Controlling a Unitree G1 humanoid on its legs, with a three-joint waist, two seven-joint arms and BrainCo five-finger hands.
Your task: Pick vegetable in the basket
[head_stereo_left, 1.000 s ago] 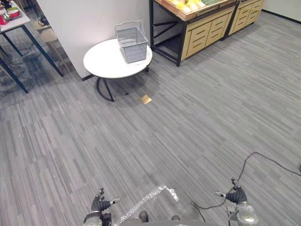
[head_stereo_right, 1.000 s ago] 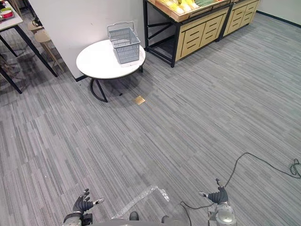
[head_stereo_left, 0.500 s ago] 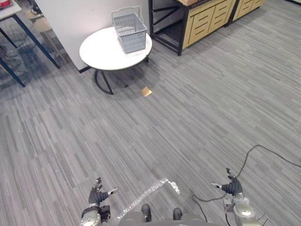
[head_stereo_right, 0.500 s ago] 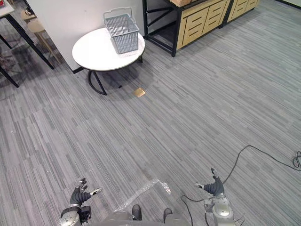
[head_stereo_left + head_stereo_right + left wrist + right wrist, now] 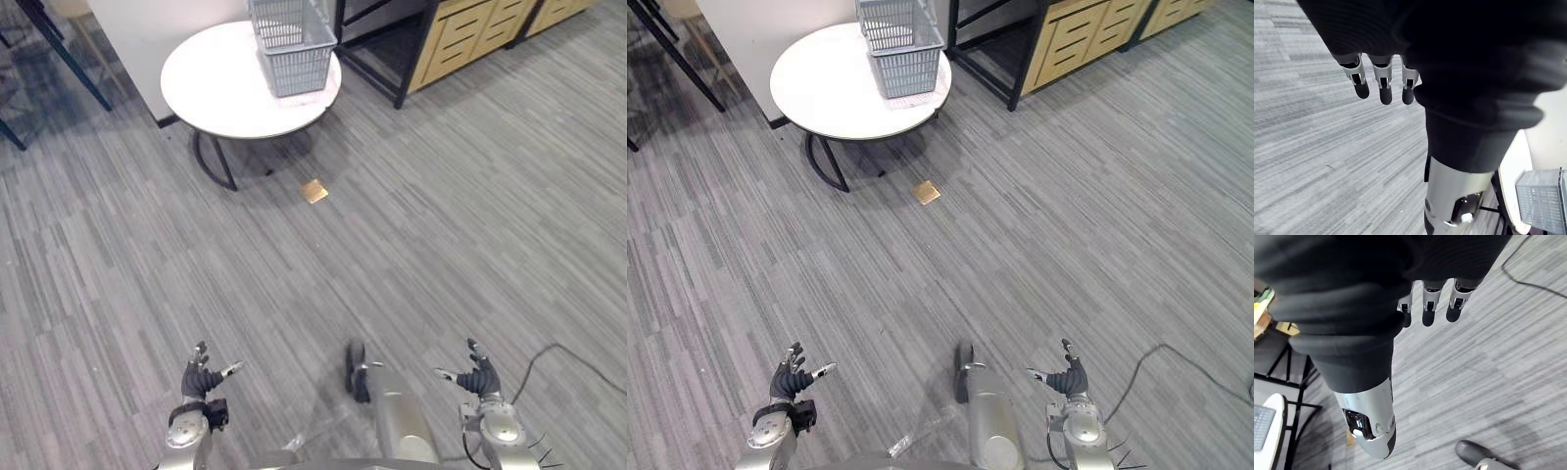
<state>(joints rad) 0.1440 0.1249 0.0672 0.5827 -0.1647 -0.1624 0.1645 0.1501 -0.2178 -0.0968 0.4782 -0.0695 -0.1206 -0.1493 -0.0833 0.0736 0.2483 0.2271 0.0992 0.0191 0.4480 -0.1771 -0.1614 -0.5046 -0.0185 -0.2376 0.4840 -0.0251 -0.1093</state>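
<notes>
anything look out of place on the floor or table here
A small tan square lies alone on the grey floor, just in front of the round white table; I cannot tell what it is. The grey basket stands upright, close to the table's rim.

Open carpet floor (image 5: 441, 225) up to round table (image 5: 216, 88) with basket (image 5: 299, 54)

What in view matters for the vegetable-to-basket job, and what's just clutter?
Job: grey basket, on the round white table; left robot hand and right robot hand, both open, empty.
Lying about: tan square on the floor; wooden drawer units.
</notes>
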